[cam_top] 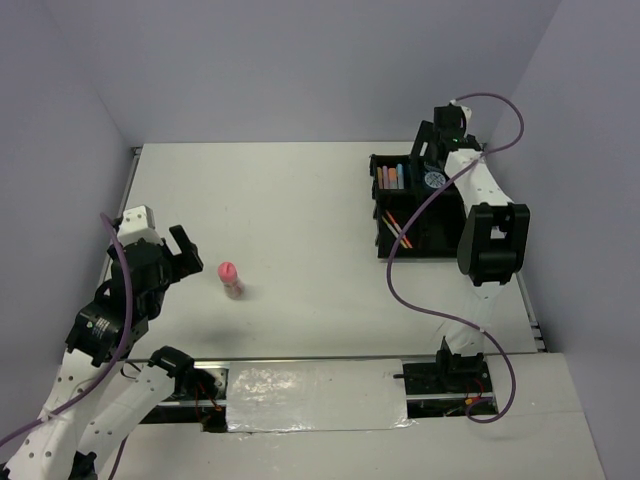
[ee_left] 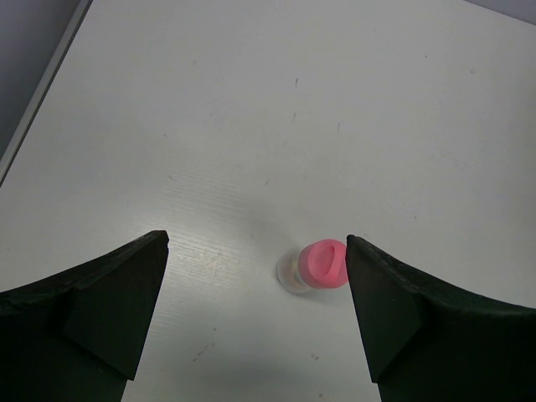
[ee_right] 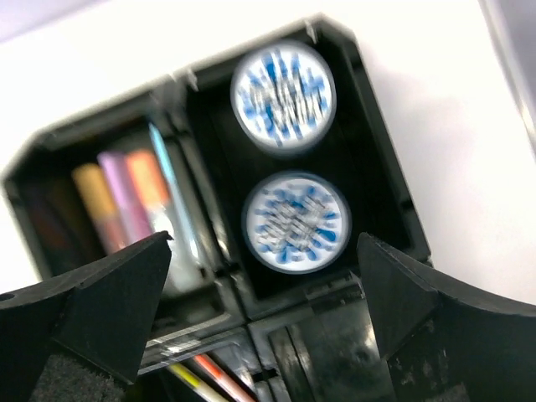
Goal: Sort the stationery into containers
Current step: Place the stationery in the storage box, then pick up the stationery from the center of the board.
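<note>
**A:** Which arm is nearer the small pink-capped plastic bottle [ee_left: 318, 266]?

**B:** The left gripper [ee_left: 257, 243], by far. Its jaws are wide and empty. The bottle stands upright on the white table [ee_left: 251, 100] just ahead of them, off-centre, close to the finger [ee_left: 419, 318] on the wrist view's right.

**A:** And the right gripper [ee_right: 264, 243]?

**B:** Also wide, holding nothing, over the black four-compartment plastic tray [ee_right: 381, 167], well apart from the bottle. I'd say the left should centre sideways first.
</note>
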You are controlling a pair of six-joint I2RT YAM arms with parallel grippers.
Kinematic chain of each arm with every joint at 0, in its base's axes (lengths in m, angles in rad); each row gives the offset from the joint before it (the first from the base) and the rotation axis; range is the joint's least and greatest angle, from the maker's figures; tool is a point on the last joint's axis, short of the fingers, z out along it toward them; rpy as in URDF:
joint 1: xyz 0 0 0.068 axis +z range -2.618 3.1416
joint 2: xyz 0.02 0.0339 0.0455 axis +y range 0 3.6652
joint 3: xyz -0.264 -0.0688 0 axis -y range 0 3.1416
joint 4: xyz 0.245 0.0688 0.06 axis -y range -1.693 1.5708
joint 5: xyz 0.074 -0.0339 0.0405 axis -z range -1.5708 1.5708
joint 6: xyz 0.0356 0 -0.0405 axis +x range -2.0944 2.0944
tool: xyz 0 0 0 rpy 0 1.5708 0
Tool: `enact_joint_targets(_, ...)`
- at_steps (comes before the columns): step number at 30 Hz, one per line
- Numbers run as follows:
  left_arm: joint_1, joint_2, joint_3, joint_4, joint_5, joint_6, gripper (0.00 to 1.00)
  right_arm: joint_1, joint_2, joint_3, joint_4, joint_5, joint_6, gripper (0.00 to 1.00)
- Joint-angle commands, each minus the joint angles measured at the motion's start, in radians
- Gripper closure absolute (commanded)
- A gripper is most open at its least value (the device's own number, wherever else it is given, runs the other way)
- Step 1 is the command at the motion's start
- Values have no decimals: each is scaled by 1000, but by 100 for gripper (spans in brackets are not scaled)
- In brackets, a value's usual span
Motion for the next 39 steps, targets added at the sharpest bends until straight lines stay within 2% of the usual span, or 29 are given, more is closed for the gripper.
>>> enact_joint_targets(1,6,3,-8,41,5,25,1,1,-7,94,-13,-5,-1,0)
enact_joint_targets(6,6,1,-6,41,2,24,1,3,-11,114,-36,-17,-11,0)
enact_joint_targets(9,6,4,-5,33,-14,16,1,33,-83,88,-44,-24,-41,0)
enact_joint_targets(12,8,20,12,-4,-92,-24,1,125,-196,4,-26,-73,-57,0)
enact_joint_targets(17,44,53,54,-128,-267,-150,1,432,-394,-243,80,-46,-22,0)
enact_joint_targets(19,77,46,54,-128,-268,-151,1,581,-436,-366,187,-69,11,0)
enact_joint_targets(21,94,27,46,-110,-256,-141,1,677,-482,-441,273,-86,49,0)
enact_joint_targets(23,106,12,41,-97,-239,-127,1,804,-502,-543,432,-130,51,0)
enact_joint_targets(25,109,-8,35,-84,-225,-116,1,880,-498,-607,575,-144,8,0)
enact_joint_targets(29,107,-31,25,-59,-193,-93,1,1001,-391,-607,683,-267,-47,0)
enact_joint_targets(33,109,-40,21,-50,-179,-85,1,1072,-277,-493,646,-235,-94,0)
enact_joint_targets(39,109,-48,15,-33,-153,-65,1,1110,-179,-445,652,-244,-101,0)
